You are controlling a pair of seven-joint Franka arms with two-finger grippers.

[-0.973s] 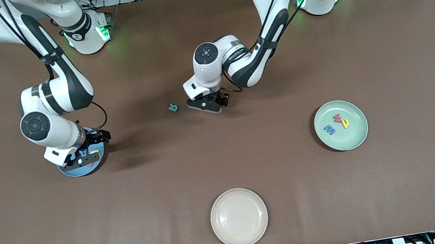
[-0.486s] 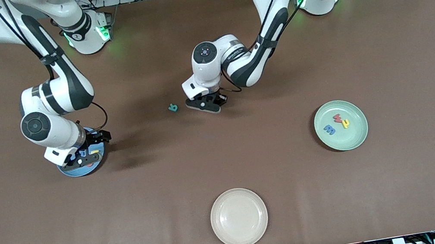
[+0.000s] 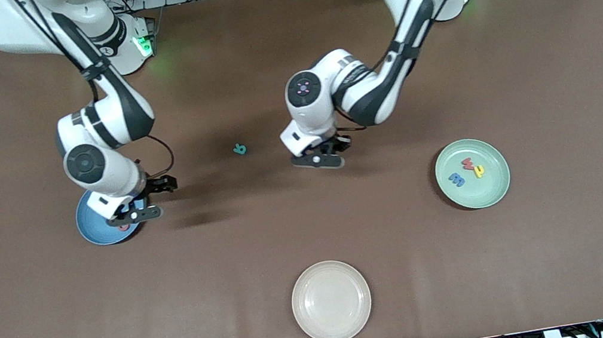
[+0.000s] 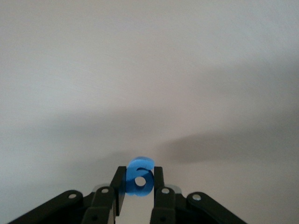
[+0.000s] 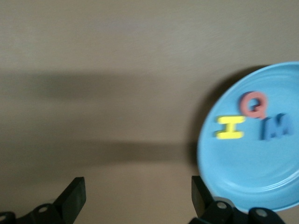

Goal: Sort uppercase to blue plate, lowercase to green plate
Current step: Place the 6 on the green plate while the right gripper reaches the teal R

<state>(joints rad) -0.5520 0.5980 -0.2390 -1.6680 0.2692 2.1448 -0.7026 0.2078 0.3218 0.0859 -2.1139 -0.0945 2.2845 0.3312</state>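
We spotted a cream plate (image 3: 331, 301) sitting on the brown table (image 3: 563, 61), right near the front camera's edge.

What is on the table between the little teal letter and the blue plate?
Nothing: in the front view only bare brown table lies between the teal letter and the blue plate; the right gripper hangs over that plate's edge.

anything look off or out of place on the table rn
Only the teal letter, lying alone on the bare table between the two arms, on no plate. The left claw grips a blue g. The right claw is open by the blue plate. Nothing spilled or damaged.
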